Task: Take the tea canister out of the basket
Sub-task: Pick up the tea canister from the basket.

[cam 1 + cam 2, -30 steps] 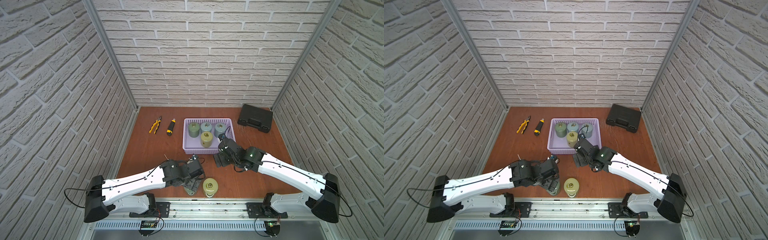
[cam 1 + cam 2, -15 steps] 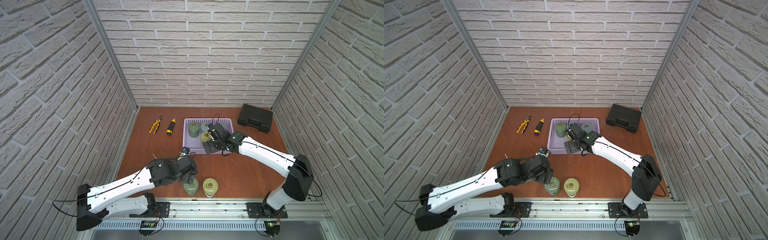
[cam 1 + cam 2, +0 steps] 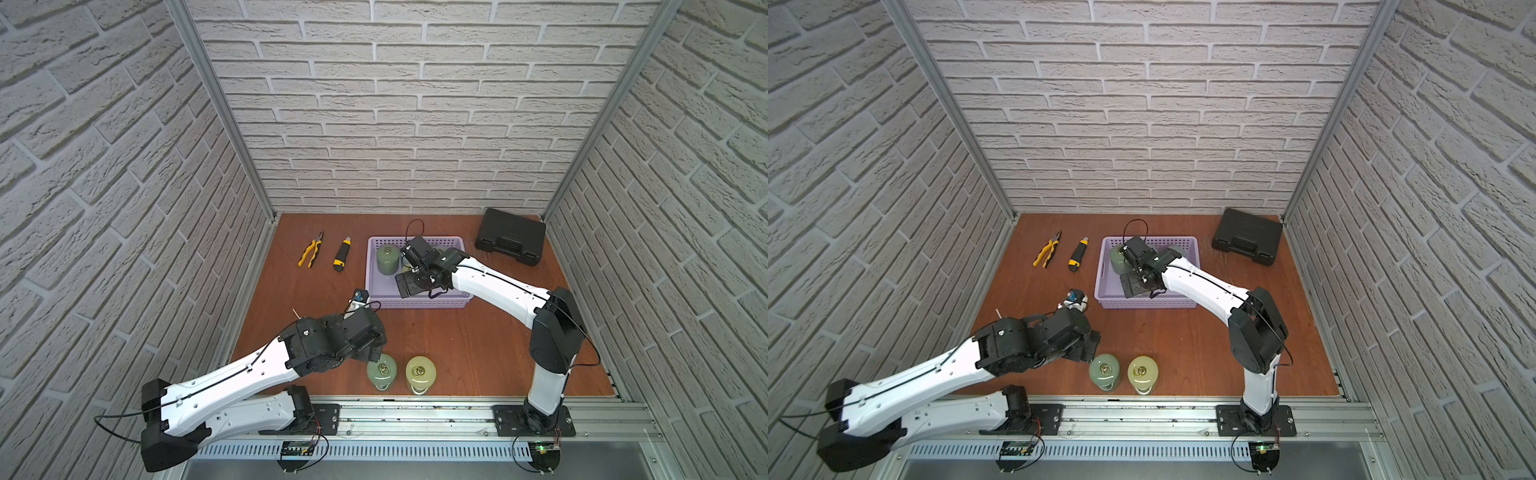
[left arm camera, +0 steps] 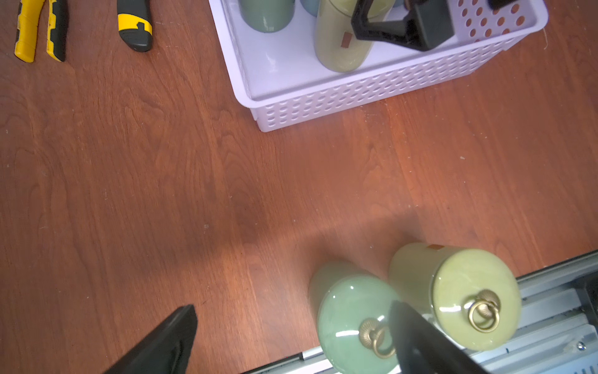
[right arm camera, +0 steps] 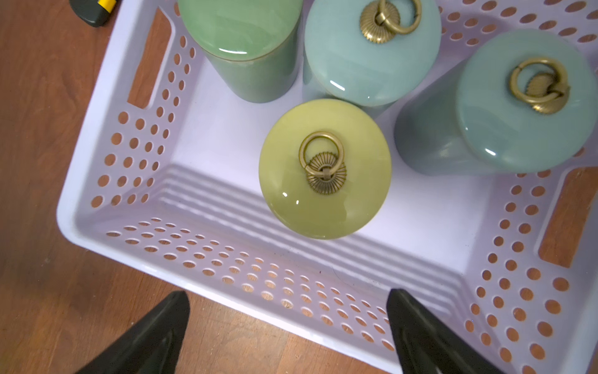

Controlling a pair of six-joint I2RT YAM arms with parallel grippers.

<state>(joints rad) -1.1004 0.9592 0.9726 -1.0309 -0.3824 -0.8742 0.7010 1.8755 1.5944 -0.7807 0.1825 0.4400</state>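
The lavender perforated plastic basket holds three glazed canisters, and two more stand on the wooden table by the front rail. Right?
No: the right wrist view shows four in the lavender basket: a green canister, a blue-green canister, a teal canister and a yellow-green canister. Two more, a second green canister and a second yellow-green canister, do stand on the wooden table by the front rail.

Left arm (image 3: 232, 374) bends low, right arm (image 3: 494, 286) reaches forward, left fingers (image 4: 161, 343) and right fingers (image 5: 152, 333) spread.
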